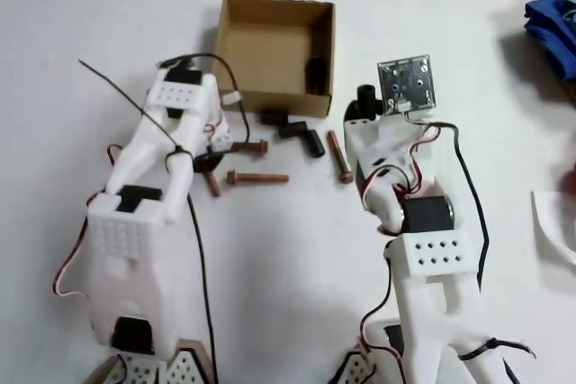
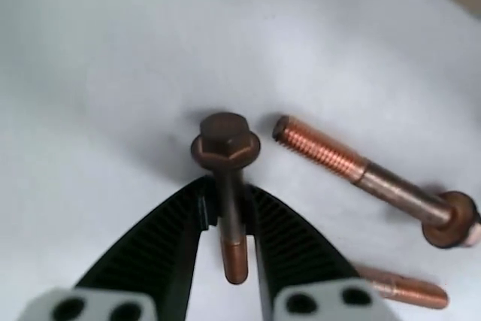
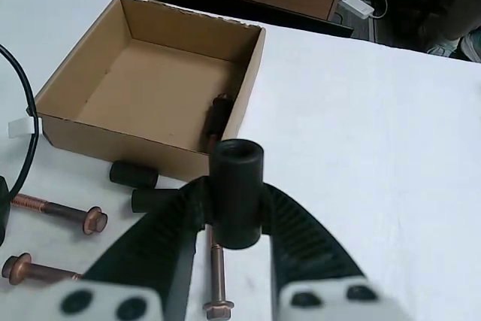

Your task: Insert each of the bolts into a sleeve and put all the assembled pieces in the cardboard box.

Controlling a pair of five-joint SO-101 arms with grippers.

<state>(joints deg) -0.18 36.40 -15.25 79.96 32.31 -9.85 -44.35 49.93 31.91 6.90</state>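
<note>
My left gripper (image 1: pixel 211 168) (image 2: pixel 228 201) is shut on a copper bolt (image 2: pixel 226 148) by its shank, low over the table near the box's front left corner. Other bolts (image 1: pixel 258 177) (image 1: pixel 339 155) (image 2: pixel 368 178) lie loose close by. Right of the cardboard box (image 1: pixel 274 101) (image 3: pixel 113 140), my right gripper (image 1: pixel 365 107) (image 3: pixel 235 219) is shut on an upright black sleeve (image 1: pixel 366 94) (image 3: pixel 235 186). One assembled piece (image 1: pixel 315 74) (image 3: pixel 218 114) leans against the box's right inner wall. Three loose sleeves (image 1: pixel 292 129) (image 3: pixel 134 174) lie just in front of the box.
A blue cloth (image 1: pixel 553 29) lies at the far right edge and a white object (image 1: pixel 553 227) below it. The right arm's camera board (image 1: pixel 405 83) sticks up beside the box. A black cable (image 3: pixel 26 110) hangs near the box's left corner.
</note>
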